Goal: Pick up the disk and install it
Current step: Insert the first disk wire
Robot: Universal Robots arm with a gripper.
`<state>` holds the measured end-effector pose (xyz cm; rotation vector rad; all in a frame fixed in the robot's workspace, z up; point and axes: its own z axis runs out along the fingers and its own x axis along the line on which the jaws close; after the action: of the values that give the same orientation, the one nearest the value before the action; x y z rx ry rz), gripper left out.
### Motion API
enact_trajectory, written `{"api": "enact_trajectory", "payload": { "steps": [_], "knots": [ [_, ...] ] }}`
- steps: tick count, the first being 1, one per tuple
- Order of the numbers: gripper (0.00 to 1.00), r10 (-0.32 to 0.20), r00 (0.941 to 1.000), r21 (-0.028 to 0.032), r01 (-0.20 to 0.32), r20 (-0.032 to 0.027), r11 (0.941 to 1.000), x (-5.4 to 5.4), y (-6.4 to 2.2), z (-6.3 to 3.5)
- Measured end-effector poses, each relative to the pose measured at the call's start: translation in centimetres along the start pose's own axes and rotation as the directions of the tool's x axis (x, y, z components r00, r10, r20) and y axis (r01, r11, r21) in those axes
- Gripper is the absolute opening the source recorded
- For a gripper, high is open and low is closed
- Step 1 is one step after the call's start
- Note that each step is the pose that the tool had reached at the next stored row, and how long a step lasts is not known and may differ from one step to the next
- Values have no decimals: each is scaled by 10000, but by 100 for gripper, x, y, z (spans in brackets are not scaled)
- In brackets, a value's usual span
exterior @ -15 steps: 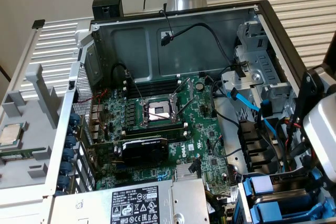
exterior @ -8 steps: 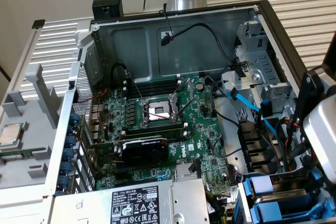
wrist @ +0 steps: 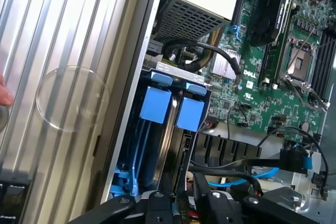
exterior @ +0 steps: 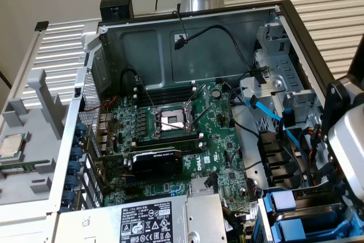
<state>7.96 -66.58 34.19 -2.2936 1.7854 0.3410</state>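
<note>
The disk (wrist: 188, 114), of which the blue plastic carrier end shows, stands edge-on in the grey metal drive cage (wrist: 173, 69) at a corner of the open computer case. It sits just beside a second blue plastic carrier (wrist: 156, 103), with a thin silver edge between the two. The black gripper (wrist: 186, 205) hangs close over the cage, roughly in line with the disk. Whether it is clenched or released I cannot tell.

On one side the cage runs hard against the case's silver side wall (wrist: 134, 82), and beyond that lies the pale ribbed tabletop (wrist: 63, 35). On the other side, black cables (wrist: 226, 169) cross just beside the gripper, leaving little room. The green motherboard (wrist: 273, 93) further in lies open and uncovered.
</note>
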Motion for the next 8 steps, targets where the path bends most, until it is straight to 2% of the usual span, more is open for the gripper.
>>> {"api": "enact_trajectory", "payload": {
  "steps": [1, 3, 8],
  "knots": [
    [28, -2, 10000, 1, 2, 9, 10000, 1, 0, -1],
    [17, -6, 10000, 3, 6, 39, 10000, 4, 1, -1],
    [17, -6, 10000, 6, 6, 58, 10000, 3, 1, -1]
  ]
}}
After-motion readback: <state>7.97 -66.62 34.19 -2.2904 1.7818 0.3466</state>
